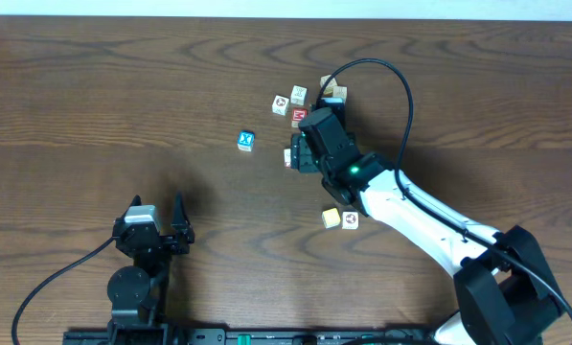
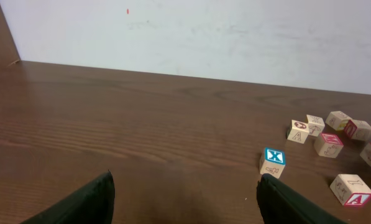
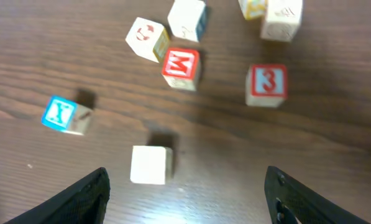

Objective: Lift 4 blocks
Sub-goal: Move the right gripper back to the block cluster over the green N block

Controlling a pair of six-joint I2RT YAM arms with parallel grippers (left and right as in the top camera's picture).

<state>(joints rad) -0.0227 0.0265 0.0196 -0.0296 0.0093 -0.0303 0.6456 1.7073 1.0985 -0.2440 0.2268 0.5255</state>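
Blocks (image 1: 298, 94) lie loose on the brown counter (image 1: 94, 86), most clustered upper centre-right in the overhead view.

Rt wrist view, near to far: right hand (image 3: 185, 171) at the bottom edge, fingers (image 3: 79, 199) spread wide, nothing pinched. Betw the tips, left of centre, a pale block (image 3: 151, 165) on the counter, touching neither finger. Further up at left, blue X cube (image 3: 64, 115). Next, red M cube (image 3: 181, 68) upper centre & red 3 block (image 3: 266, 84) to its right, apart. Beyond, along the top edge: a white block (image 3: 146, 38) w/ a red mark, another white one (image 3: 186, 18) just right of it, two more cut off at top right.

Overhead, lower centre-right, beside the rt arm (image 1: 410, 206): a pale yellow block (image 1: 331, 218) & a marked white one (image 1: 349, 220) touching side by side.

Left hand (image 2: 185, 176) in its own wrist view: bottom edge, fingers spread wide, empty. Blue X cube is nearest it at mid right, an A-marked block (image 2: 353, 190) at lower right, the cluster further off at upper right below the white wall (image 2: 204, 31).
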